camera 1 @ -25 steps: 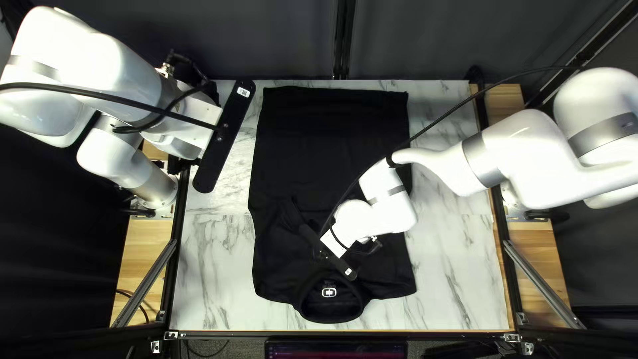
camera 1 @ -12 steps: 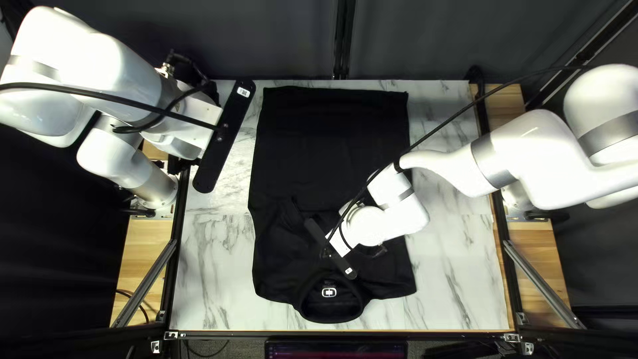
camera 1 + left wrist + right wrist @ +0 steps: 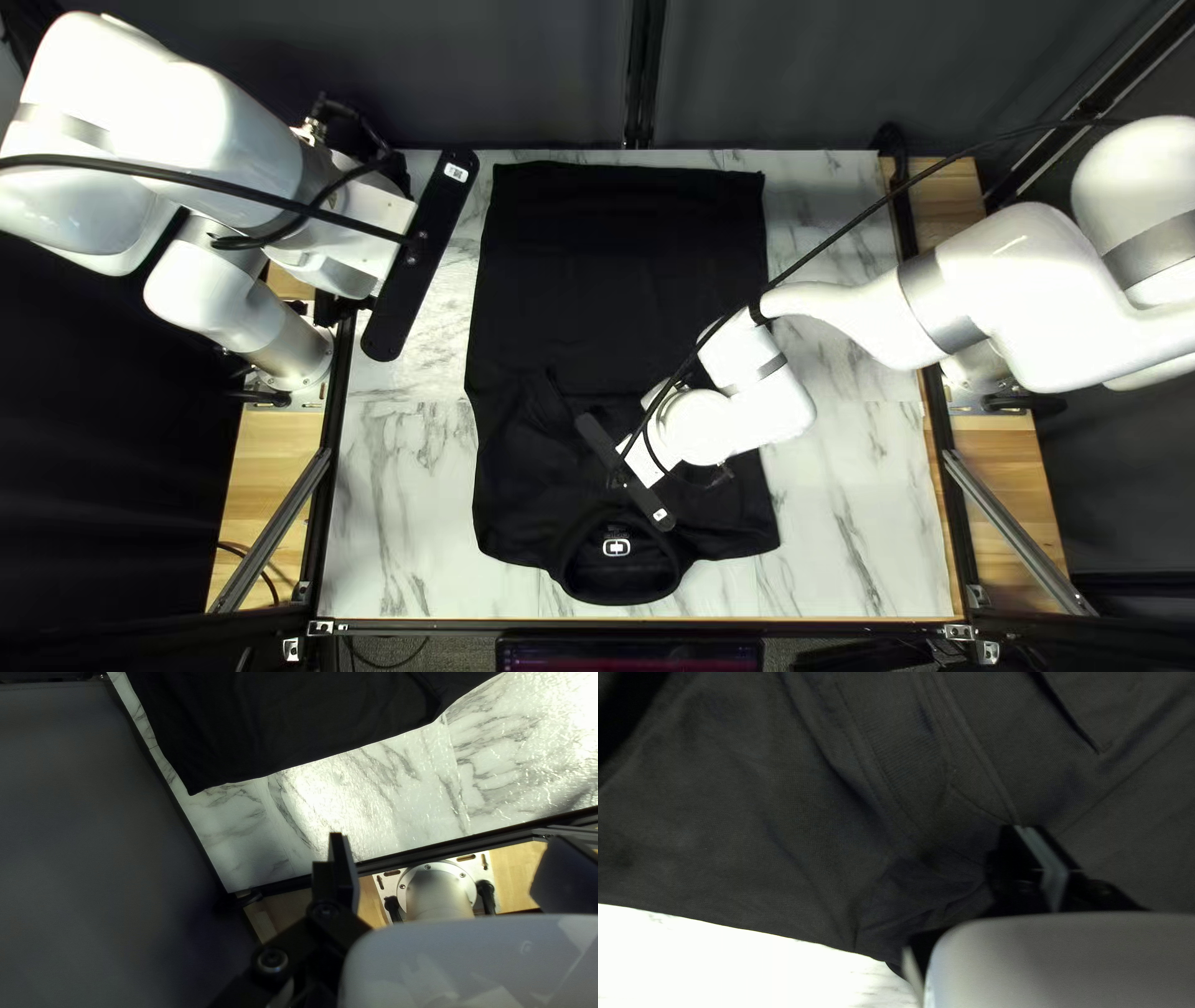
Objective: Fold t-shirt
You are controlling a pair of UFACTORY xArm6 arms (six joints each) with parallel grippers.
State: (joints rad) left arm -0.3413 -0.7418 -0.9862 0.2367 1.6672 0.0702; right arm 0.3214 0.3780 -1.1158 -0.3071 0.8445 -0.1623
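Note:
The black t-shirt (image 3: 623, 274) lies lengthwise on the table, its collar (image 3: 619, 581) toward the near edge. Folds crease its upper part, and no sleeve sticks out sideways. At the far left, my left gripper (image 3: 371, 227) hangs raised beside the shirt; in its wrist view the left gripper (image 3: 451, 865) has its fingers wide apart with no cloth between them, the t-shirt (image 3: 280, 728) lying beyond. My right gripper (image 3: 640, 462) is over the shirt just above the collar. Seen from its wrist, the right gripper (image 3: 1027, 830) has its fingers together over the creased t-shirt (image 3: 753, 802); whether they touch it is unclear.
Marble-patterned tabletop (image 3: 405, 498) shows on both sides of the shirt. Dark frame rails (image 3: 326, 498) run along the table's sides. My right arm (image 3: 984, 299) reaches across the shirt's right side, its cable (image 3: 859, 222) above it.
My right arm has shifted to the right, and its gripper has turned and moved slightly right. The left arm and the shirt have stayed as they were.

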